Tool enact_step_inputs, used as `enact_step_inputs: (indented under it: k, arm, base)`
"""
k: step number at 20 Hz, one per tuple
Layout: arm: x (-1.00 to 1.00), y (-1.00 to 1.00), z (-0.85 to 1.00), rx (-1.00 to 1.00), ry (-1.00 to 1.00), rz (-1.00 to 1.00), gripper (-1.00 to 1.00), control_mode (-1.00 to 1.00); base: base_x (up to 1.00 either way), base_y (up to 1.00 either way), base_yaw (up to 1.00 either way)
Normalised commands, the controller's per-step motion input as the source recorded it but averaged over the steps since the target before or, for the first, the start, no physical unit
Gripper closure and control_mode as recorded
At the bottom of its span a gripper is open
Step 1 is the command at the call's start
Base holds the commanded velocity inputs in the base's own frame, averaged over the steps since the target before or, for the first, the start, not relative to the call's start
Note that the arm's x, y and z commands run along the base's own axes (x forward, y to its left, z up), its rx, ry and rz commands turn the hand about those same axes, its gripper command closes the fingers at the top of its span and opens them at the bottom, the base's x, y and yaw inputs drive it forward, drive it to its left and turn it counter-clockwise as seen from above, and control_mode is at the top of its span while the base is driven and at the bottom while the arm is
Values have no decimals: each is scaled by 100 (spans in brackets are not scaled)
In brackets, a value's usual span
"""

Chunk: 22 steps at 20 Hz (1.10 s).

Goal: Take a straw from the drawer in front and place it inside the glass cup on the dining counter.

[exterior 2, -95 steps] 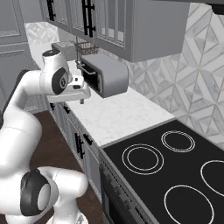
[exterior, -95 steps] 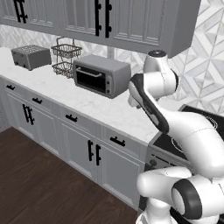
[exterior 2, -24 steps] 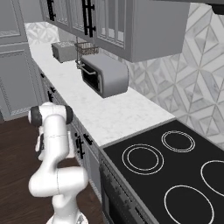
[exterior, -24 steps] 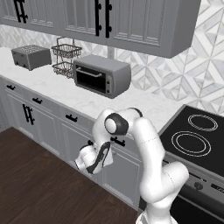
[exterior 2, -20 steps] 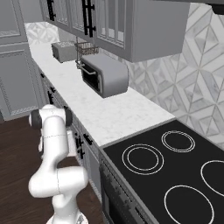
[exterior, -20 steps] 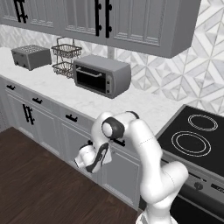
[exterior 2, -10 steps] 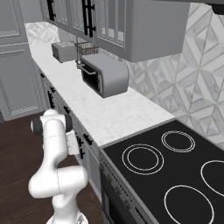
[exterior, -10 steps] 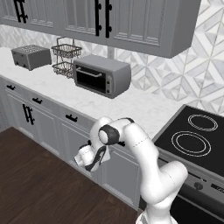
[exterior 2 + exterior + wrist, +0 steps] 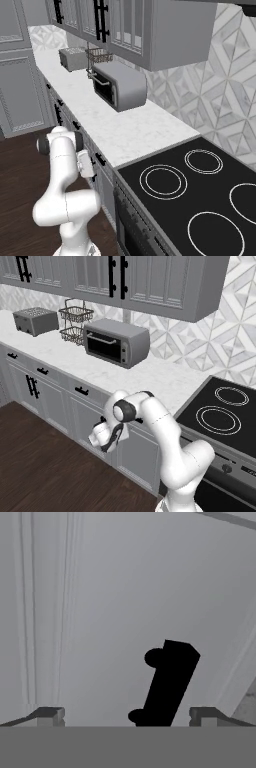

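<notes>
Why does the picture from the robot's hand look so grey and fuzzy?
Hand view: the camera sits very close to the grey drawer front, so the panel looks soft and flat, with only the black handle sharp between the open gripper tips. Left base view: even light, a soft shadow under the toaster oven. Right base view: no glare on the stove.

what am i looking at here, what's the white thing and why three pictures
The white thing is a robot arm in a computer-drawn kitchen. Two pictures come from cameras behind it, one on each side. The third comes from a camera on its hand, looking along the gripper, whose two tips stand open and hold nothing. Between them is the black drawer handle, seen very close against the grey drawer front. On the white counter stand a toaster oven, a wire basket and a toaster. To the right is a black stovetop.
</notes>
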Motion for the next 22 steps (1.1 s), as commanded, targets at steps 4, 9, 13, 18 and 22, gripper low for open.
enact_step_inputs:
  k: [4,9,13,18,22]
  arm:
    - [0,-13,13,6,-8,3,-100,-100]
    - [-1,-8,13,10,-9,5,-100,-100]
    - [-2,-23,18,9,-6,6,-100,-100]
    - [1,-20,10,6,0,5,-100,-100]
    - [25,-9,0,1,0,8,-100,-100]
  base:
    - [0,0,0]
    - [0,0,0]
    - [0,0,0]
    - [0,0,0]
    - [0,0,0]
